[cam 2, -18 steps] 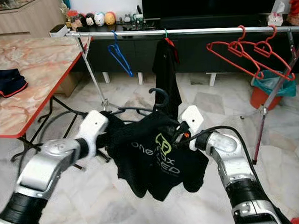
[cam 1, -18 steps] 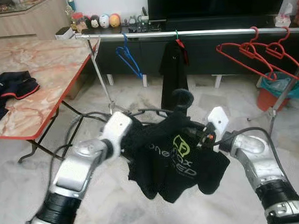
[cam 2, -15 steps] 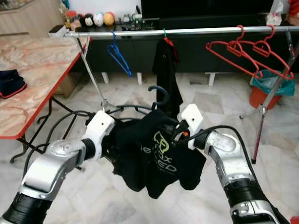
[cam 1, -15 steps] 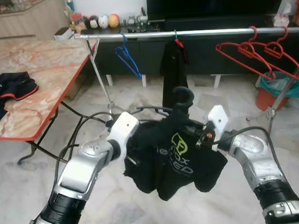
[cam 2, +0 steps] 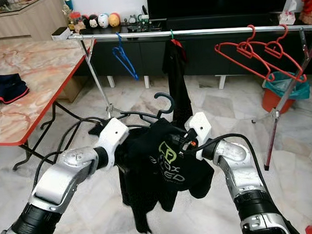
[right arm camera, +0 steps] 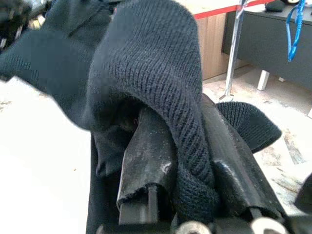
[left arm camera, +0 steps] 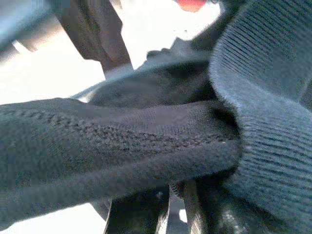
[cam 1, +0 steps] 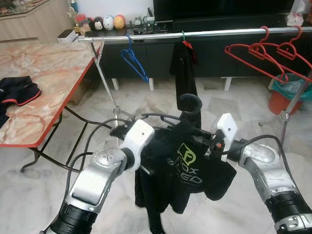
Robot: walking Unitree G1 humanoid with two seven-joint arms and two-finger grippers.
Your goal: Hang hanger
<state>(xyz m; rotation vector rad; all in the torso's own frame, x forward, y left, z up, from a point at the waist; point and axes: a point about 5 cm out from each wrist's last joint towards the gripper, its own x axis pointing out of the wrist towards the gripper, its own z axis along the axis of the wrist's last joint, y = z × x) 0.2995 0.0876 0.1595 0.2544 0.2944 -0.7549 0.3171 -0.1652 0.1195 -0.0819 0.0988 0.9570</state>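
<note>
Two red hangers (cam 1: 269,52), one blue hanger (cam 1: 134,62)

A steel rail (cam 1: 204,34) spans the room ahead, already carrying a blue hanger (cam 1: 134,62), a hung black garment (cam 1: 185,69) and red hangers (cam 1: 270,57). Bare rail lies open between them. A marble-topped table (cam 1: 50,75) crowds the left.

Black hanger (cam 1: 189,106), hook upright, draped with a black printed shirt (cam 1: 187,170).
</note>
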